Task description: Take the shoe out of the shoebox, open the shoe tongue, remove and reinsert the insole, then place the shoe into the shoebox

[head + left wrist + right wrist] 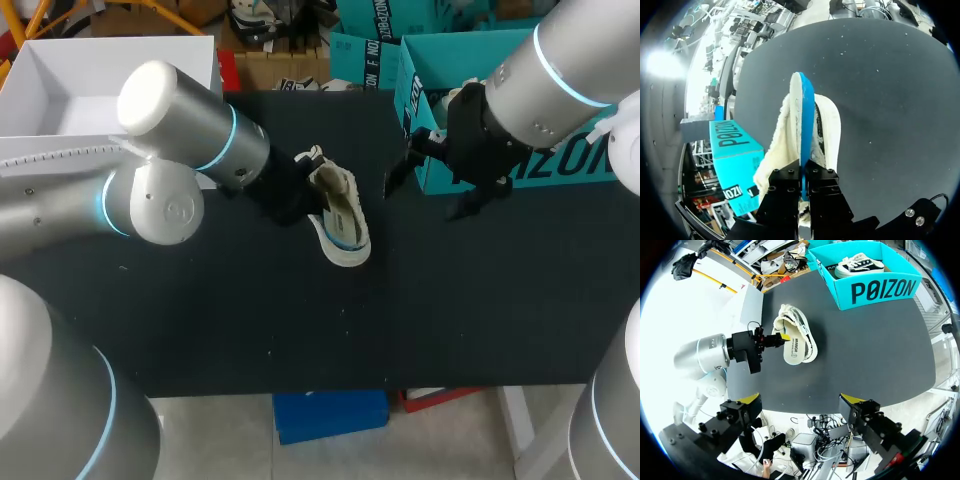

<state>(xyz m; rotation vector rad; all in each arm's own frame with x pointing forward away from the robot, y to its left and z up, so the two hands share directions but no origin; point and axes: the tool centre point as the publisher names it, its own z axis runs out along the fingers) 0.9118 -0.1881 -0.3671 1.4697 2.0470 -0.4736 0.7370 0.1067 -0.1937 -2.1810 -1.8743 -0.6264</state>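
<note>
In the middle of the black table [250,330], the cream shoe [340,215] is sitting upright on its sole. The left arm is coming in from the left, and the left gripper [312,178] is sitting right at the left side of the shoe. In the left wrist view, its two black fingers [785,182] are squeezing close together. They are pinching the thin insole [802,125], one finger on each side. The insole is standing on its edge, white on one side and blue on the other, and it is sticking into the shoe's opening. The fuzzy cream walls of the shoe are showing on both sides of it.

The right arm is coming in from the right. The right gripper [425,195] is hanging over the table to the right of the shoe, well apart from it. In the right wrist view, its two fingers with yellow tips [751,400] are spread wide. They are holding nothing and touching nothing.

The teal shoebox [570,168] is sitting at the far right of the table with its top open. A black and white sneaker [860,265] is lying inside it. A white box [60,100] is sitting at the far left.
</note>
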